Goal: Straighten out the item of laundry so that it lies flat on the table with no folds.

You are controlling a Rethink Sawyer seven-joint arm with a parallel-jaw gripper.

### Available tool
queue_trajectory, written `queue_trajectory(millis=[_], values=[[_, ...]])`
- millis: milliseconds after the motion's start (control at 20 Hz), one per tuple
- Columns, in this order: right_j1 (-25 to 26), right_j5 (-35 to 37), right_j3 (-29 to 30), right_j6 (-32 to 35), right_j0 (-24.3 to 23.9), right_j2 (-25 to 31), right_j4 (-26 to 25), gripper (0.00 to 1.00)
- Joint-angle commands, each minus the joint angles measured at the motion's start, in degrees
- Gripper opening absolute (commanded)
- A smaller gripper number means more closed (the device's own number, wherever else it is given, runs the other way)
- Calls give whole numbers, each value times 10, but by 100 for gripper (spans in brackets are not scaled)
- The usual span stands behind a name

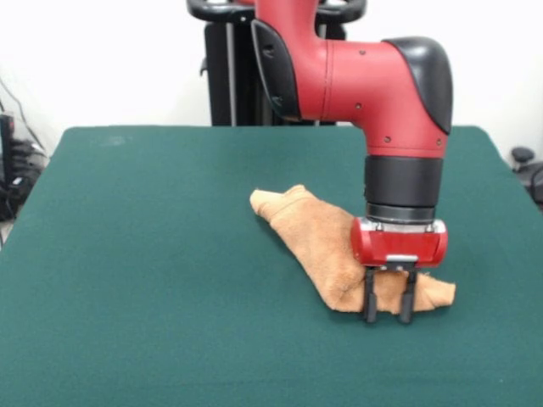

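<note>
your end effector [389, 318] stands open over the crumpled orange-tan terry towel [327, 242], gripping nothing; closing there may bunch folds on the dark green felt desk [153, 280].

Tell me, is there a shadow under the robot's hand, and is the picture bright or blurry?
Front view: even, soft light, with no glare on the green table. Only a faint dark patch lies by the gripper where it meets the towel. The towel's folds look a little soft, and the white wall behind is washed out.
</note>
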Motion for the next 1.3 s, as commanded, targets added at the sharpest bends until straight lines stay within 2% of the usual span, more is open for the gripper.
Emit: queue_trajectory(millis=[50,500,1300], values=[[63,78,33,56,-40,88,-37,100],[65,82,34,58,-46,93,-46,100],[16,146,87,28,-114,155,-103,100]])
